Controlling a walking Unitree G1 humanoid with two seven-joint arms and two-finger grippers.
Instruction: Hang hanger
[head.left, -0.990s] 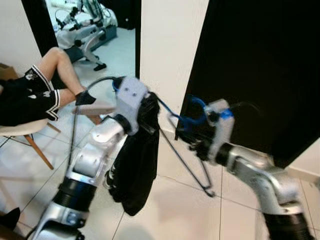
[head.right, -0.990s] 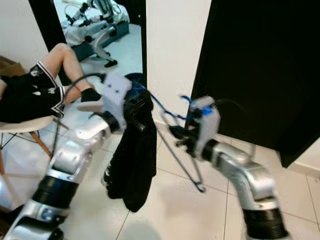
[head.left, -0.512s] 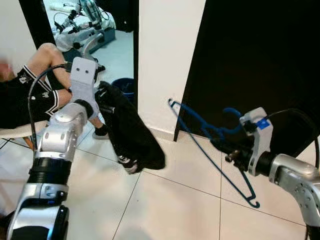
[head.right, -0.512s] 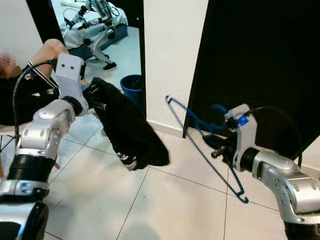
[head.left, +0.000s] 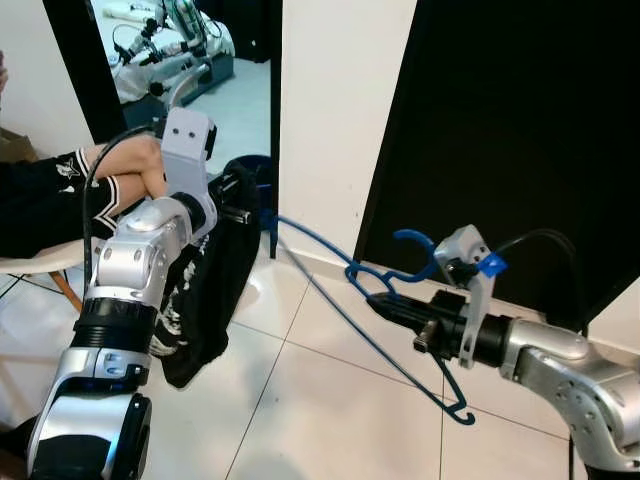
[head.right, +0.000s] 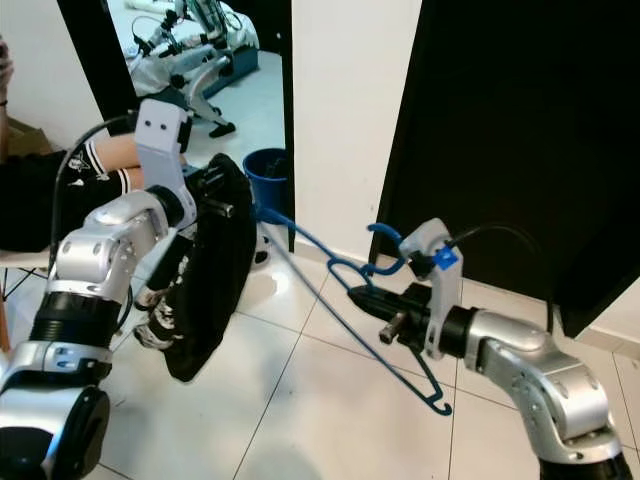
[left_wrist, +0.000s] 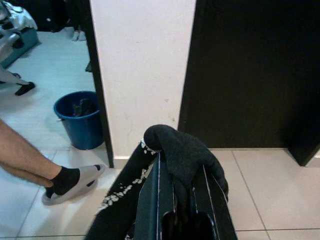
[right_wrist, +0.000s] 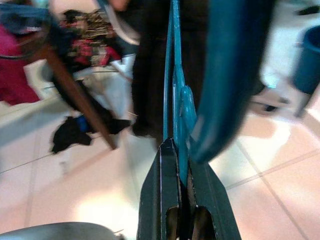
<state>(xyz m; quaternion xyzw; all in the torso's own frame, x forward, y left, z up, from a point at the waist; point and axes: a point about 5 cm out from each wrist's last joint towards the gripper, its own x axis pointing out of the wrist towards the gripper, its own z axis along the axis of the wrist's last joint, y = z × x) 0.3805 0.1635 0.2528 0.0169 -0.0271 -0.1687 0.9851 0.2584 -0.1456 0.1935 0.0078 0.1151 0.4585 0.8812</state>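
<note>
Head views: right gripper is clamping the blue hanger just under its hook.

Left wrist view: left gripper is pinching the black garment, which is draping over both fingers.

Right wrist view: hanger neck is sitting between closed fingers.

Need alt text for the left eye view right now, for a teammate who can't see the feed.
The right gripper is shut on a blue hanger, held out over the tiled floor before a black door, while the left gripper holds up a black garment that hangs down. At far left a person sits on a chair.
</note>
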